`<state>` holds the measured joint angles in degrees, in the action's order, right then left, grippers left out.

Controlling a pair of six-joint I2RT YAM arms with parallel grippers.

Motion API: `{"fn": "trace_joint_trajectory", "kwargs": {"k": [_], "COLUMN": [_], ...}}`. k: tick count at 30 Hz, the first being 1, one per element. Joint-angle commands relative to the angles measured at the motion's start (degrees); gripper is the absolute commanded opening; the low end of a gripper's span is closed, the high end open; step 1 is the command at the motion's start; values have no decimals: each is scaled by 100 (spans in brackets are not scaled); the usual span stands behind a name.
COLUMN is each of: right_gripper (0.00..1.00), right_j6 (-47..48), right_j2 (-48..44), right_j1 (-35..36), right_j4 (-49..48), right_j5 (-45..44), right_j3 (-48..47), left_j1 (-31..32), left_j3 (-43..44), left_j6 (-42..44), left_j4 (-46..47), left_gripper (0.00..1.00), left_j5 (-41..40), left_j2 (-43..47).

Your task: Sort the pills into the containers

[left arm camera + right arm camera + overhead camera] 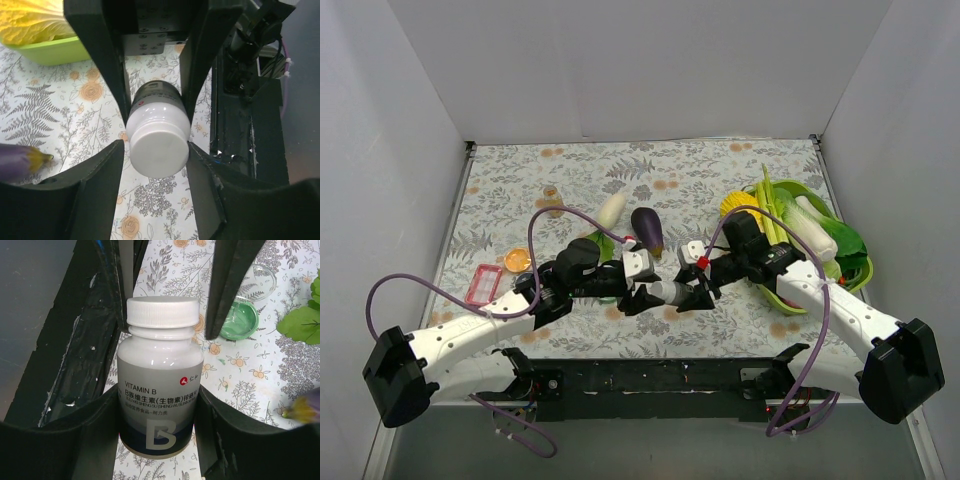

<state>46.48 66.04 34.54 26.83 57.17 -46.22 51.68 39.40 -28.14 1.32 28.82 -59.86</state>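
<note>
A white Vitamin B pill bottle [160,390] with a white screw cap [159,152] lies level between my two grippers at the front middle of the table [670,292]. My right gripper [159,400] is shut on the bottle's labelled body. My left gripper [156,146] faces the cap end-on, its jaws close around the cap with a thin gap on each side. A green dish [239,320] sits on the cloth just beyond, with a clearer dish [257,282] behind it. An orange dish [517,260] sits at the left. No loose pills show.
A purple eggplant [647,230], a white radish [611,208] and a green leaf [601,246] lie behind the grippers. A lime-green vegetable tray [802,190] stands at the right. A pink frame [483,285] lies at the left. The black mounting rail [650,380] runs along the near edge.
</note>
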Motion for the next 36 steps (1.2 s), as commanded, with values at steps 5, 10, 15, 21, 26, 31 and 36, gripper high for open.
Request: {"fn": "trace_joint_trajectory", "kwargs": {"k": [5, 10, 15, 21, 26, 31, 36], "right_gripper": [1, 1, 1, 1, 1, 1, 1], "right_j6": [-86, -174, -315, -569, -666, -710, -710], "right_j2": [-47, -74, -100, -109, -109, -109, -162], "right_j1": [-9, -9, -9, -18, -18, -18, -18], "right_j4": [-134, -204, -336, -565, -626, -670, -679], "right_j5": [102, -12, -206, -452, -487, -487, -505], "right_j3": [25, 42, 78, 113, 122, 139, 174], "left_j1": [26, 26, 26, -9, -35, -44, -105], "left_j3": [130, 68, 86, 103, 33, 296, 419], "left_j6": [-665, -1640, -3810, -6294, -8240, -9252, -9201], "left_j4": [246, 158, -306, -721, -853, -1038, -1291], "left_gripper": [19, 0, 0, 0, 0, 0, 2], "left_j5": [203, -16, -1157, -1388, -1388, -1124, -1142], "left_j2": [-26, -17, 140, 211, 247, 70, 193]}}
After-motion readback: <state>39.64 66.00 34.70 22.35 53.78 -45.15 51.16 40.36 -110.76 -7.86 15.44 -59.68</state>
